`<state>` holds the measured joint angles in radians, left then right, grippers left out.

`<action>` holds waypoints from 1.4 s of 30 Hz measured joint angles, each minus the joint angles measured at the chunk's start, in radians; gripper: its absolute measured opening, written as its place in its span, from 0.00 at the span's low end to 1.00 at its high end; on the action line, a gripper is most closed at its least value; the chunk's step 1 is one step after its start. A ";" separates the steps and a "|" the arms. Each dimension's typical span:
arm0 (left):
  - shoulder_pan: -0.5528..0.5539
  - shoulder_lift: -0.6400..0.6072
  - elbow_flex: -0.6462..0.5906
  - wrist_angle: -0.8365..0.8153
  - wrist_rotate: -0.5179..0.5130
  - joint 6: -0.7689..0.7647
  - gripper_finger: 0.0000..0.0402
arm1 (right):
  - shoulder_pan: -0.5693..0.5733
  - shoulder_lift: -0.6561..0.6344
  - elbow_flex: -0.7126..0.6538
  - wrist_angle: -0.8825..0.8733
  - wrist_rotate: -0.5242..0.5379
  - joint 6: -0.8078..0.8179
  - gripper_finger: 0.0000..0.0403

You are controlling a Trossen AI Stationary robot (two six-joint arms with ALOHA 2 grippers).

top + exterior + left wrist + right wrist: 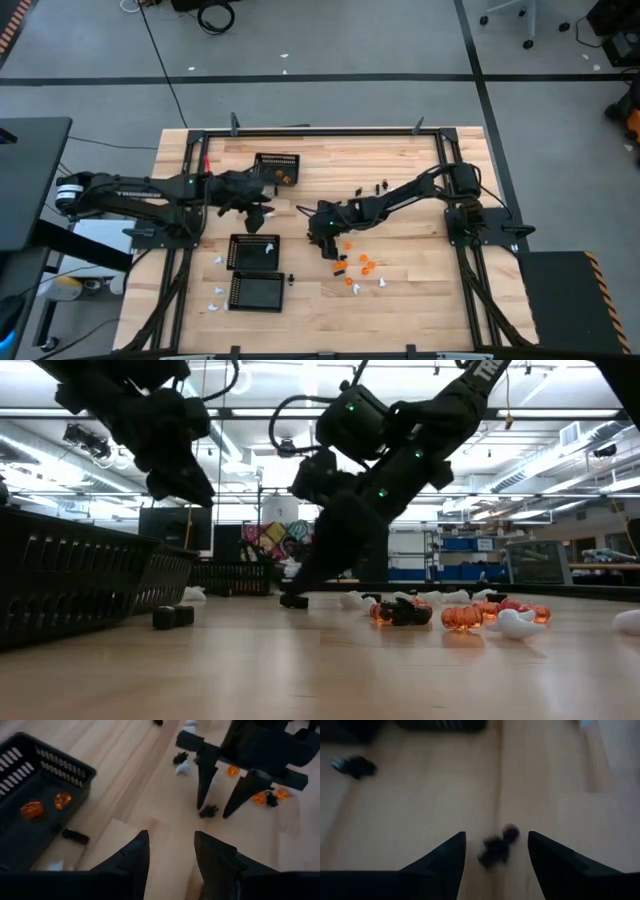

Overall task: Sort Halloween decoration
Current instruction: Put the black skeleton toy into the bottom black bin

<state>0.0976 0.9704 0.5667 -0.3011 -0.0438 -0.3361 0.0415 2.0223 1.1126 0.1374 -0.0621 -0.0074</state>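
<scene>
Black piece [496, 849] on table, between open right pincer [496, 855] fingers — untouched

We see a grey floor [330, 40] with dark tape lines, ceiling strip lights [560, 455], and blue shelving [465, 555] beyond.

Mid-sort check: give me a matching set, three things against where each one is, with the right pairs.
Things:
1. two orange rounded toy pieces
2. small black toy piece
3. left gripper

Places:
A. on the wooden table, between the open fingers of the right gripper
B. raised above the table, fingers open and empty
C. inside the black rectangular mesh basket

Pairs: 1-C, 2-A, 3-B
</scene>
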 joint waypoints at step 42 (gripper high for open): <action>-0.001 -0.089 0.127 -0.126 -0.045 -0.312 0.40 | 0.063 -0.109 0.240 -0.229 -0.273 -0.078 0.04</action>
<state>0.0965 0.8819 0.6933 -0.4270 -0.0891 -0.6486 0.1045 1.9137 1.3529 -0.0914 -0.3355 -0.0856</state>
